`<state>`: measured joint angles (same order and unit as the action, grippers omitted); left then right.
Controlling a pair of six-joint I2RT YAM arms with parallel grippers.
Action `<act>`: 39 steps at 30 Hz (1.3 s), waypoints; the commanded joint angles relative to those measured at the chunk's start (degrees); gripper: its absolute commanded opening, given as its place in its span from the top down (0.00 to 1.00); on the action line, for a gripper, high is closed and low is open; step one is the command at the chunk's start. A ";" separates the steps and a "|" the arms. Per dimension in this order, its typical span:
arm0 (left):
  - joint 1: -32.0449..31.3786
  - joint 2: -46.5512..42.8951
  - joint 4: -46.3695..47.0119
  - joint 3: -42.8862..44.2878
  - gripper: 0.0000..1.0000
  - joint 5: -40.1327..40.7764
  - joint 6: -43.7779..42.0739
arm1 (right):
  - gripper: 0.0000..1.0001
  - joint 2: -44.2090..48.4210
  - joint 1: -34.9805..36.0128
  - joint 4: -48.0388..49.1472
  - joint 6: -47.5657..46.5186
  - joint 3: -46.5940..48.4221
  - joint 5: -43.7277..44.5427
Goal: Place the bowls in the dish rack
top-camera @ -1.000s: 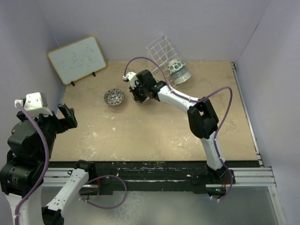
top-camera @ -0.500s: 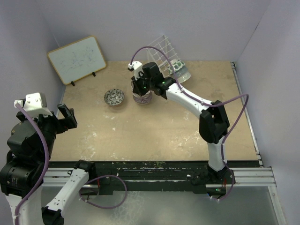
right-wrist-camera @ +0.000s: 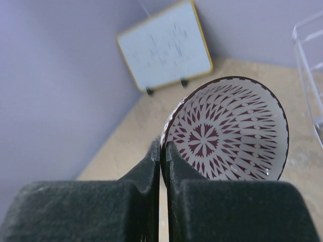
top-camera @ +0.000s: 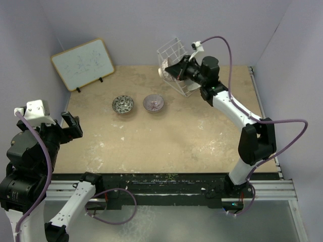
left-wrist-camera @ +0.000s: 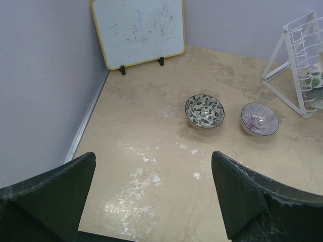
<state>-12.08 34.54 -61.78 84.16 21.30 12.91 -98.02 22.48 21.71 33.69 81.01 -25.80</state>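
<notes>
My right gripper (right-wrist-camera: 163, 148) is shut on the rim of the brown-white lattice bowl (right-wrist-camera: 227, 131) and holds it on edge in the air. In the top view this bowl (top-camera: 165, 72) is at the front of the white wire dish rack (top-camera: 171, 52). A dark speckled bowl (top-camera: 123, 104) and a pale pink-grey bowl (top-camera: 153, 102) sit side by side on the table, also in the left wrist view (left-wrist-camera: 204, 111) (left-wrist-camera: 259, 118). A green leafy bowl (left-wrist-camera: 316, 80) stands in the rack (left-wrist-camera: 295, 55). My left gripper (left-wrist-camera: 154, 196) is open and empty, high at the near left.
A wood-framed whiteboard (top-camera: 83, 64) leans on the back left wall, also in the right wrist view (right-wrist-camera: 164, 48). Purple walls close the table on the left, back and right. White scuff marks (left-wrist-camera: 133, 186) lie on the tan tabletop under the left gripper.
My right gripper has lifted the lattice bowl from the spot of the pink-grey bowl and carried it up and right to the rack. The left arm has not moved.
</notes>
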 commanded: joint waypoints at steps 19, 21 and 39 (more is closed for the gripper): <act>-0.24 1.75 1.52 1.76 0.01 1.26 -0.90 | 1.00 -11.00 -9.82 54.71 50.43 -6.13 25.91; -0.29 1.99 1.66 1.56 0.01 1.37 -1.24 | 1.00 -12.75 -9.82 56.16 51.77 -6.26 27.97; -0.32 3.48 2.83 0.49 0.01 1.66 -2.23 | 1.00 -28.37 -10.50 64.79 57.77 0.85 29.22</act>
<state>-12.10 37.01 -61.76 84.64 22.48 12.14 -127.07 12.40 75.77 89.34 77.14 2.04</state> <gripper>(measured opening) 0.990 0.023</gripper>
